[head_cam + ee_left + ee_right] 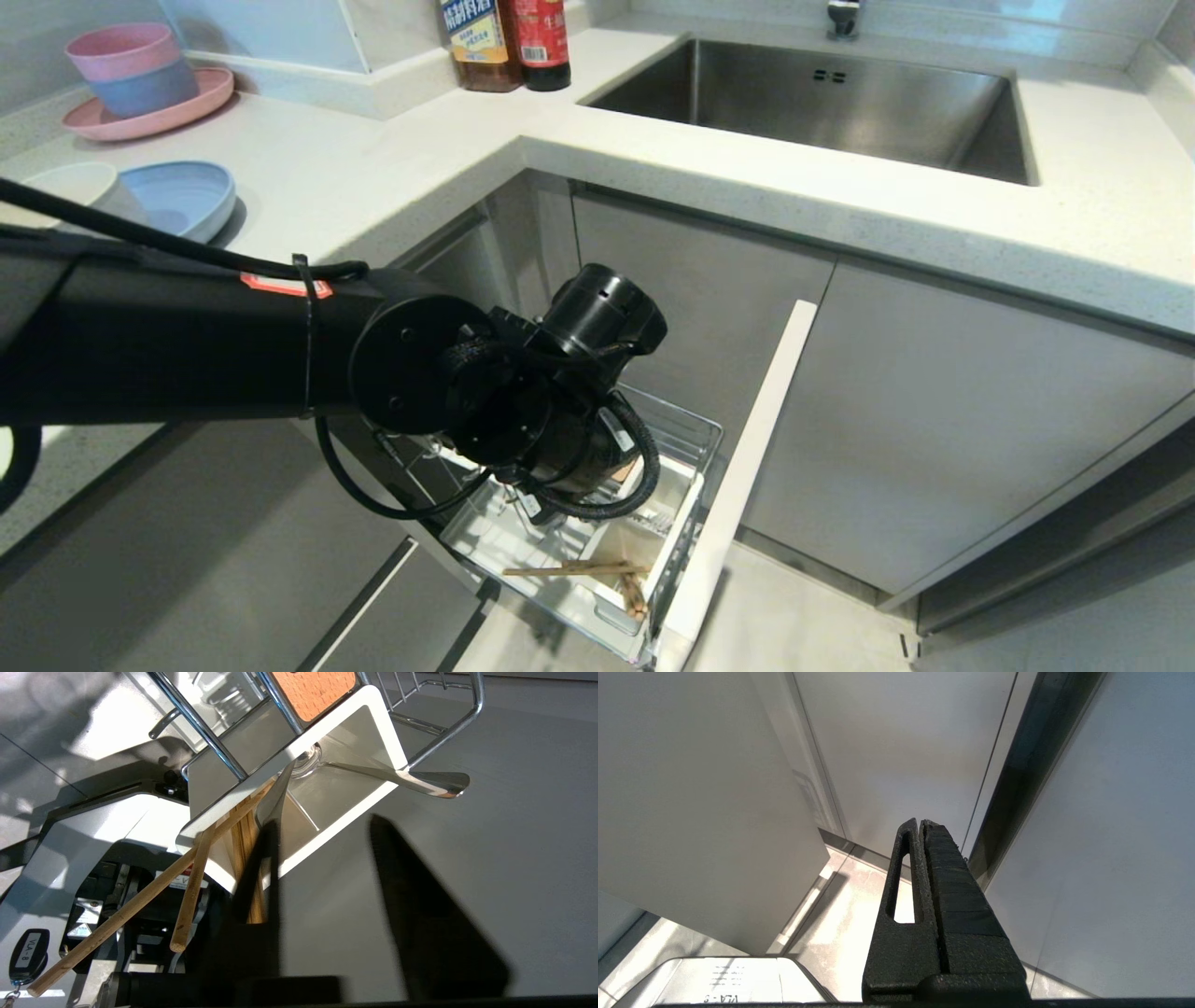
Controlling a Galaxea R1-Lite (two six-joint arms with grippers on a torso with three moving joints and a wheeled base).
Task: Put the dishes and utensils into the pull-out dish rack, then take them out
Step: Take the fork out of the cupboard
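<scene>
Hovering our left pincer (322, 826), fingers apart, beside the white plastic cutlery holder (373, 714) at frame centre; light wooden chopsticks (187, 891) and slim silver fork (420, 781) stand inside; right pincer (920, 823) pressed together.

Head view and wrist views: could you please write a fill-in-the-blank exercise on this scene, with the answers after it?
1. The chopsticks lean in the ___ cutlery holder of the pull-out dish rack.
2. The pale blue plate lies on the ___, not in the rack.
3. The left gripper, at the holder, is ___.
4. The right gripper, away from the rack, is ___.

Missing words: white; counter; open; shut.
</scene>
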